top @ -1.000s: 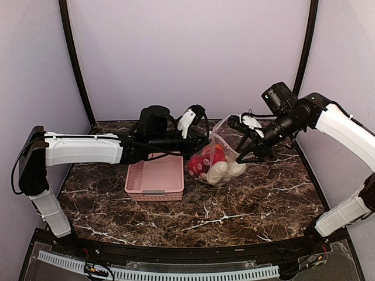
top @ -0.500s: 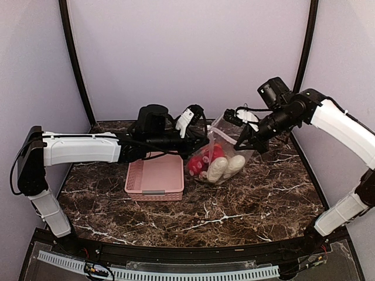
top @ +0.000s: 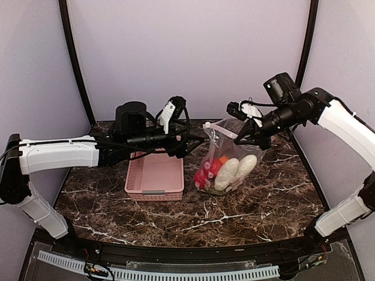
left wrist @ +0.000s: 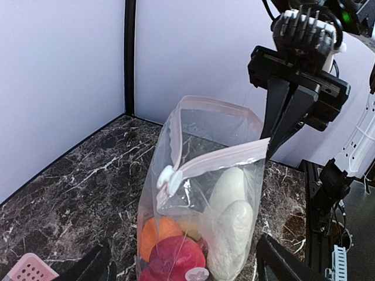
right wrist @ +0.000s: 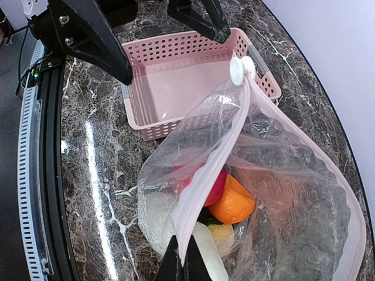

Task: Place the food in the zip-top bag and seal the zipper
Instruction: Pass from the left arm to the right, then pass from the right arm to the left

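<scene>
**Right gripper** (left wrist: 268, 145): jaws pressed together on the zipper (right wrist: 217, 161), pinching the pinkish-white strip at the end farthest from the white slider (right wrist: 240, 69). The clear zip-top bag (top: 225, 155) hangs upright from this grip, with its base resting on the dark marbled table (top: 258, 205). The mouth stands open. One strip runs taut from the slider to the closed fingers, and the other loops away in a wide curve.

**Contents:** the toy food (left wrist: 176, 257) lies at the bottom of the bag. It includes two white pieces (top: 231, 172) leaning side by side, a red piece (right wrist: 215, 184) and an orange piece (right wrist: 233, 202). Traces of yellow and green show beneath them.

**Left gripper** (top: 193, 146): jaws spread wide, level with the bag's slider side. It is just beside the bag and does not touch it in the top view. From its own wrist camera, the bag appears between the two fingers.

**Pink slotted basket** (top: 155, 175): on the table below the left arm, just left of the bag.
</scene>
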